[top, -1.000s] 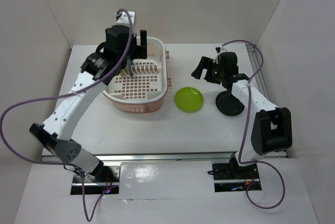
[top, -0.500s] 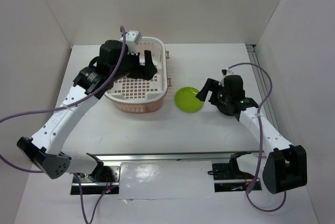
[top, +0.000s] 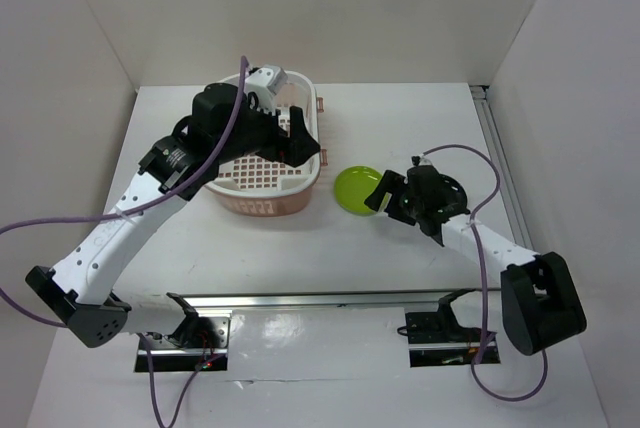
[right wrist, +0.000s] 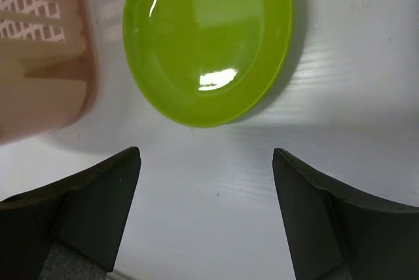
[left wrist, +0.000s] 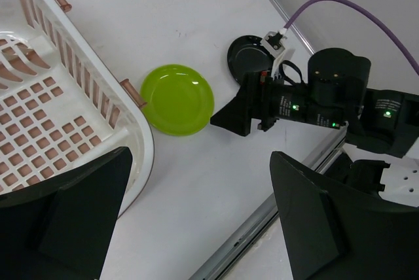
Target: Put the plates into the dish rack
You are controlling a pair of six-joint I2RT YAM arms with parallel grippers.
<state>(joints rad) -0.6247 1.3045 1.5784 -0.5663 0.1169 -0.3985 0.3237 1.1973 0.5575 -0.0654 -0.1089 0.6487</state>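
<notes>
The lime green plate (top: 356, 189) lies flat on the table just right of the pale pink dish rack (top: 262, 203). It also shows in the left wrist view (left wrist: 177, 99) and the right wrist view (right wrist: 209, 38). My right gripper (top: 376, 194) is open and empty at the plate's right rim, low over the table (right wrist: 206, 188). The glossy black plate (left wrist: 247, 57) lies behind it, mostly covered by the right arm in the top view (top: 457, 191). My left gripper (top: 303, 138) is open and empty above the rack's right wall (left wrist: 203, 214). The cream and patterned plates are not in view.
The rack's perforated floor (left wrist: 46, 142) and a small brown side handle (left wrist: 133, 93) show in the left wrist view. A metal rail (top: 300, 300) runs along the table's near edge. White walls enclose the table on three sides.
My right arm swung down and toward the table's near edge from above the black plate to the lime plate's right rim. My left gripper moved right across the rack to its right wall.
</notes>
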